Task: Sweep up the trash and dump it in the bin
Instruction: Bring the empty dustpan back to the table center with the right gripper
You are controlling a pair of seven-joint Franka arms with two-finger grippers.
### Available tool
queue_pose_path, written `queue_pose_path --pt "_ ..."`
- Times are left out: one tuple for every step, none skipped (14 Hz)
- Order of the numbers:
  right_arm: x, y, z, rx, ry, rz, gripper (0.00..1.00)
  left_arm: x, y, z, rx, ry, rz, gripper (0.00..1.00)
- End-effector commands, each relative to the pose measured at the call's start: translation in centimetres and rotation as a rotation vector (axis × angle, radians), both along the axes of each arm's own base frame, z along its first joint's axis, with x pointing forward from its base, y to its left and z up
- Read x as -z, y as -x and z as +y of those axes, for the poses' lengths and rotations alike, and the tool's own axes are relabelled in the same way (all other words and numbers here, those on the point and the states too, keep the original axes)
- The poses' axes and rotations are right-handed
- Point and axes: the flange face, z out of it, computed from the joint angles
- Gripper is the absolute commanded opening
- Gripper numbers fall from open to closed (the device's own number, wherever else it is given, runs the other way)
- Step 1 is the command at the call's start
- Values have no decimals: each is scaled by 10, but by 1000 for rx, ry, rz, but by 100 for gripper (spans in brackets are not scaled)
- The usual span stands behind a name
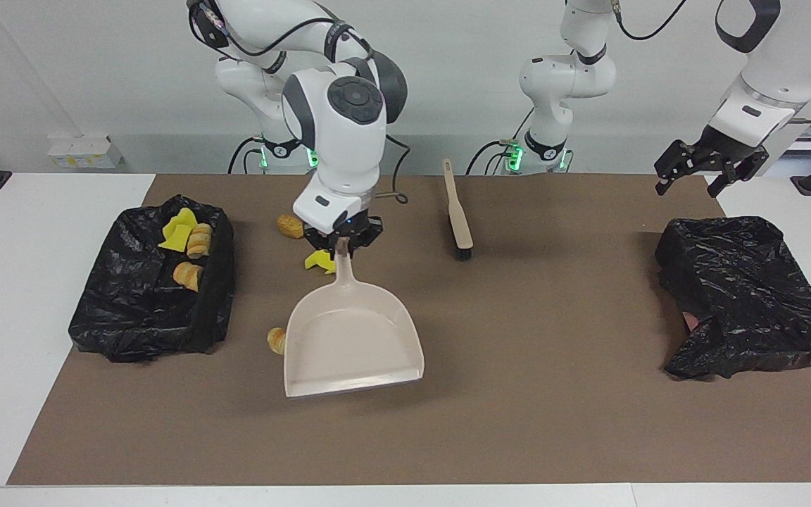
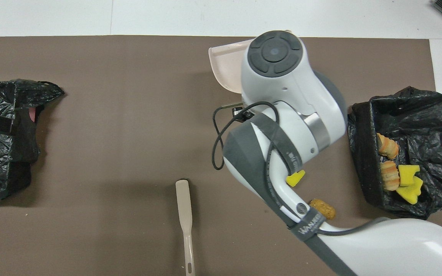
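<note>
My right claw (image 1: pixel 341 244) grips the dustpan (image 1: pixel 351 345) handle tight; the bread scrap (image 1: pixel 277 340) sits just beside the pan's bin-side wall. My left claw (image 1: pixel 707 171) waits wide open, holding nothing.

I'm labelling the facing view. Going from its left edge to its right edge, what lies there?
Bin with trash → dustpan held by the right gripper → brush → left gripper → crumpled black bag.

Beige dustpan (image 1: pixel 353 345), black bin liner (image 1: pixel 131 317), yellow and tan-orange trash (image 1: pixel 187 243).
</note>
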Motion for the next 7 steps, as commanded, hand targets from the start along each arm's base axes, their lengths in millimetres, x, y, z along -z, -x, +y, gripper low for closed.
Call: queue_pose_path --pt "27 -7 58 86 -69 7 0 0 11 -3 0 -9 15 100" --pt "40 -5 78 90 -88 1 0 2 14 -4 2 -8 35 100" --pt "52 -2 94 94 -102 -7 0 3 16 -4 0 -5 46 100" --pt "67 2 107 95 -117 3 0 2 17 -5 0 -4 45 100" --pt "75 3 113 103 -146 18 0 2 18 -5 2 -3 51 100" --pt "84 2 120 113 -187 38 0 4 21 -6 6 -3 63 100" --pt "95 6 128 108 -191 47 0 6 23 -6 6 -3 66 100"
